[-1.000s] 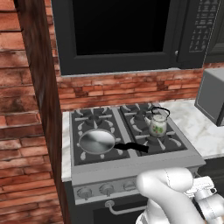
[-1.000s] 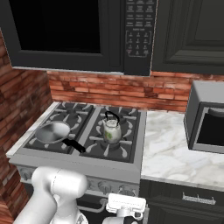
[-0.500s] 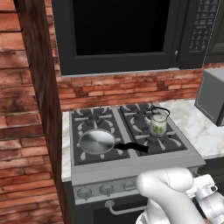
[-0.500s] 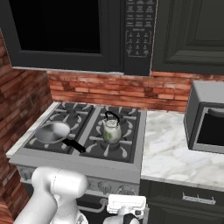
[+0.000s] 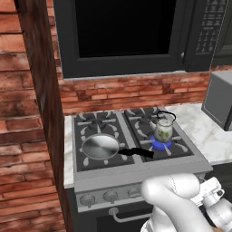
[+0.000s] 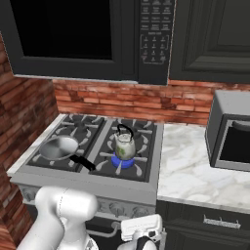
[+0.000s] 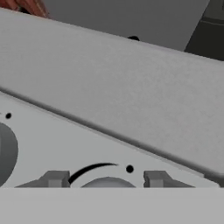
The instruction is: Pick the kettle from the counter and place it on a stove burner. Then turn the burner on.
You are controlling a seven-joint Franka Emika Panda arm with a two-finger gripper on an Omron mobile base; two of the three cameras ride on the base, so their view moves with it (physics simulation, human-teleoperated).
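Kettle (image 5: pixel 163 130) stood upright on the front right burner (image 6: pixel 124 161), over a blue flame. Gripper (image 7: pixel 105 180) straddled a knob (image 7: pixel 107 183) on the stove front, fingers (image 7: pixel 56 179) apart. Judged rigid, light, smooth, probably hot; best lifted by its arched wire handle.

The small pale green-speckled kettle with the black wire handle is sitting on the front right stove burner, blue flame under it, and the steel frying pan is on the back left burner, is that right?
Not quite. The round steel frying pan with the black handle sits on the front left burner, not the back left; the left base view shows it. The rest holds: the small pale green-speckled kettle stands on the front right stove burner, with blue flame beneath it.
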